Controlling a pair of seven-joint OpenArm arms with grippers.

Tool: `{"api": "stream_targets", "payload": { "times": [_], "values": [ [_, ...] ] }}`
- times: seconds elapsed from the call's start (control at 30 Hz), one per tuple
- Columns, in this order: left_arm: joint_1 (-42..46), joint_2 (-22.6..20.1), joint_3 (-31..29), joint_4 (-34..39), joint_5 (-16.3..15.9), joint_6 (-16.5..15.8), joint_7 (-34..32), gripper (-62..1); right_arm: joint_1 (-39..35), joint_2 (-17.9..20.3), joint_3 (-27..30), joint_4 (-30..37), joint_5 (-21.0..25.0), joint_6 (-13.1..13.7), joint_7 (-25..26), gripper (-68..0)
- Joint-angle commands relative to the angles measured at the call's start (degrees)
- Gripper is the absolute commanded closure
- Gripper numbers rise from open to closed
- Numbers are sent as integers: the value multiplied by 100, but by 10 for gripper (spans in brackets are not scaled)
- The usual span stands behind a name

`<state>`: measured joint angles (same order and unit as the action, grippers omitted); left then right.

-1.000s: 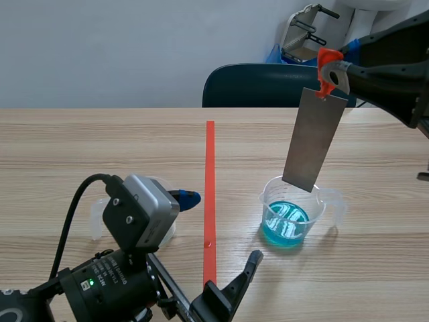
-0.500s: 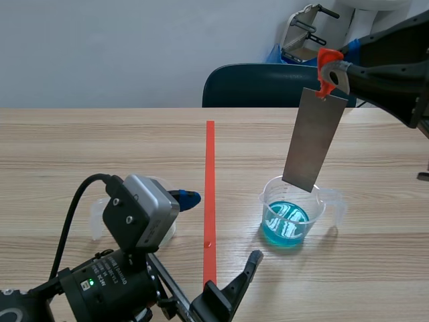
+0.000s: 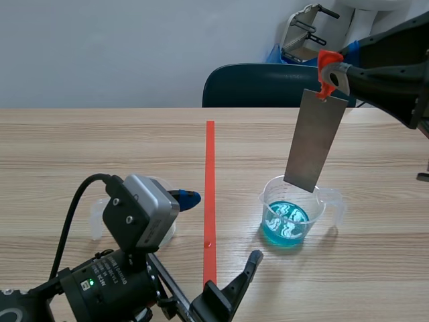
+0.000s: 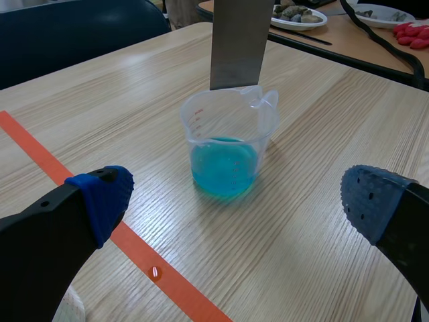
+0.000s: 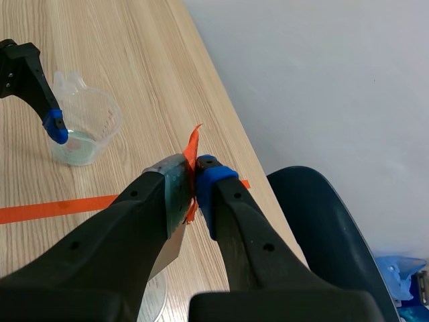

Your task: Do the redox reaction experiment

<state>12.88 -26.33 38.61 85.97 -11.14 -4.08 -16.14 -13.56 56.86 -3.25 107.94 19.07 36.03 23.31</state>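
A grey metal plate (image 3: 314, 141) hangs from an orange clip (image 3: 327, 70), and my right gripper (image 3: 330, 75) is shut on that clip, raised at the far right. The plate's lower edge sits about at the rim of a clear beaker (image 3: 292, 211) holding blue liquid (image 3: 287, 225), above the liquid. In the right wrist view the clip (image 5: 192, 155) is pinched between my fingers. My left gripper (image 4: 240, 198) stands open low over the table, with the beaker (image 4: 230, 144) and plate (image 4: 238, 40) ahead of it. A second clear beaker (image 5: 84, 124) sits beside the left gripper's finger.
An orange tape line (image 3: 210, 194) runs down the table's middle, with a small drop (image 4: 155, 272) on it. A dark blue chair (image 3: 261, 84) stands behind the far edge. Another table (image 4: 348, 40) with dishes is beyond the beaker.
The plate's lower end has drifted very slightly to the right and the ripples in the blue liquid have shifted. Both arms hold their places.
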Motion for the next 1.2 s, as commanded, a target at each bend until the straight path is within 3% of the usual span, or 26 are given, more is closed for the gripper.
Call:
{"api": "stream_targets", "payload": {
  "times": [0.0,0.33,0.67,1.17],
  "values": [
    [44,44,-15,57,-15,-9,-81,-623,52,87,28,31,66,-37,59,-8],
    [44,44,-15,57,-13,-9,-79,-623,52,52,17,24,4,-39,79,-8],
    [44,44,-15,57,-13,-9,-85,-623,4,-374,-105,-138,-820,-42,380,-9],
    [44,46,-15,63,-15,-9,-98,-623,136,-925,-568,-1318,-2186,-109,1934,-8]
  ]
}}
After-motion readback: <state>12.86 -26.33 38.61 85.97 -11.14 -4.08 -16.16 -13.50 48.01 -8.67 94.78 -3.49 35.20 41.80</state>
